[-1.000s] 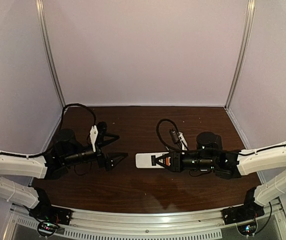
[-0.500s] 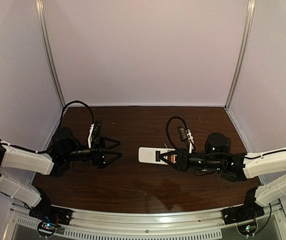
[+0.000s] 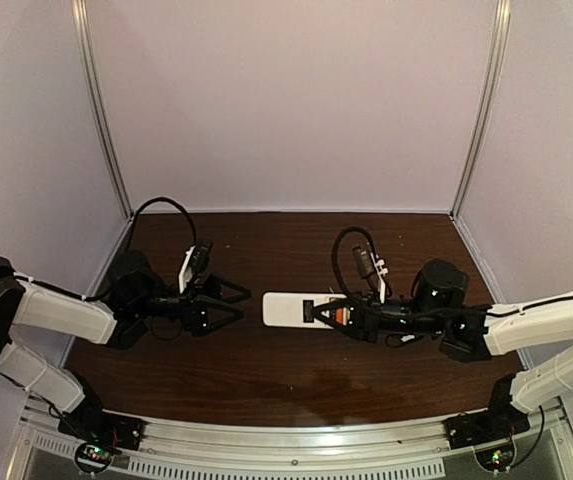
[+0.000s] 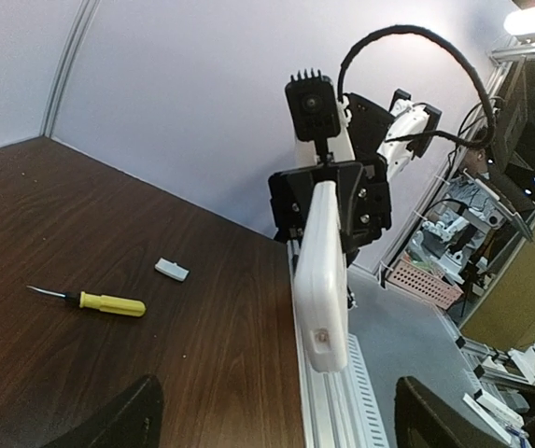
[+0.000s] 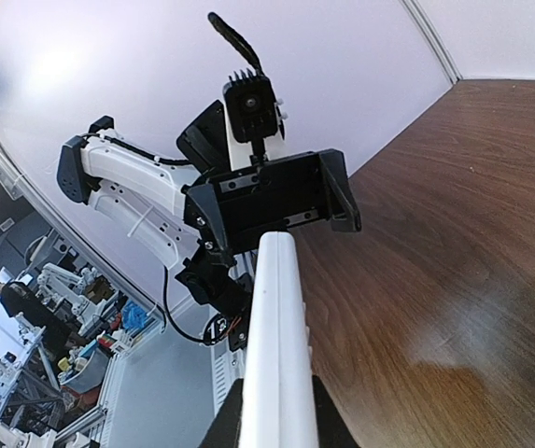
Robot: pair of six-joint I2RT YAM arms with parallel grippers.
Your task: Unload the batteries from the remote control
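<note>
right claw (image 3: 312, 313), clenched on the remote control (image 3: 284, 309), has brought it left, nearer the released left claw (image 3: 241, 302); handover looks close.

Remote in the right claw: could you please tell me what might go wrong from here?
1. The right claw pinches the remote at one end only; a nudge from the open left claw could twist it loose.
2. The remote sits close against the right claw, so reaching it could clash the claws.
</note>
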